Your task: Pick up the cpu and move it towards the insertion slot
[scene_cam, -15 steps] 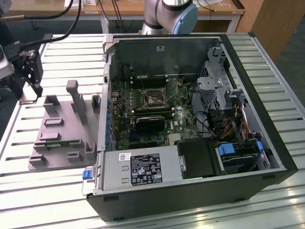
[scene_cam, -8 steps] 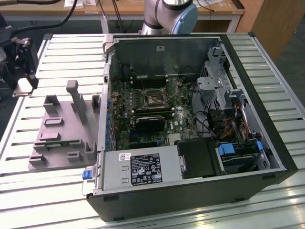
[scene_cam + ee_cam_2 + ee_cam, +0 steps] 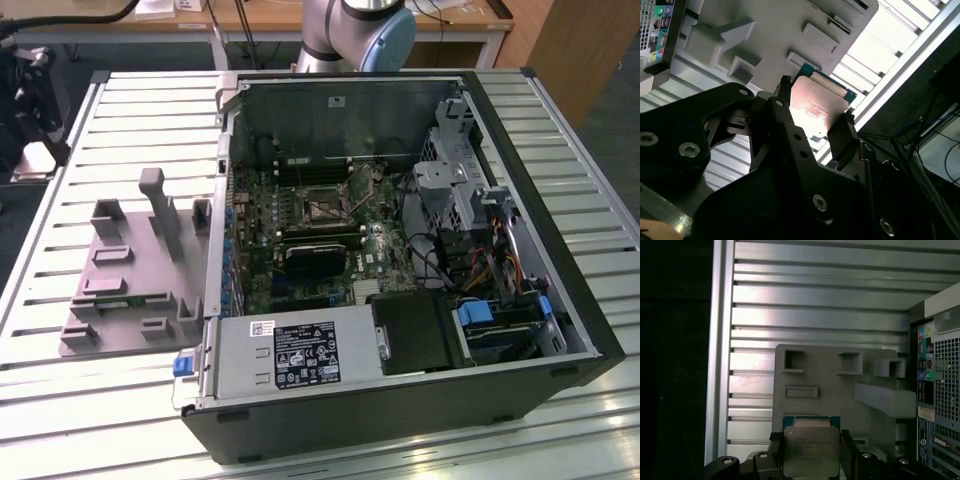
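In both wrist views the cpu (image 3: 810, 450) (image 3: 817, 100), a thin square chip with a pale metal top and a green edge, sits between two black fingers (image 3: 776, 456) (image 3: 842, 131). My gripper (image 3: 811, 452) (image 3: 815, 107) is shut on it by two opposite edges. It hangs out by the far left corner of the grey plastic fixture (image 3: 840, 385) on the slatted table. The insertion slot (image 3: 322, 207), a dark square socket with a shiny frame, lies on the motherboard inside the open computer case (image 3: 400, 260) in the exterior view.
The grey fixture (image 3: 130, 270) with raised posts and recesses lies on the exterior view's left of the case and holds a green memory stick (image 3: 135, 298). Case walls, a power supply (image 3: 290, 355) and drive cages (image 3: 480, 230) ring the motherboard. The arm's base (image 3: 355, 30) stands behind the case.
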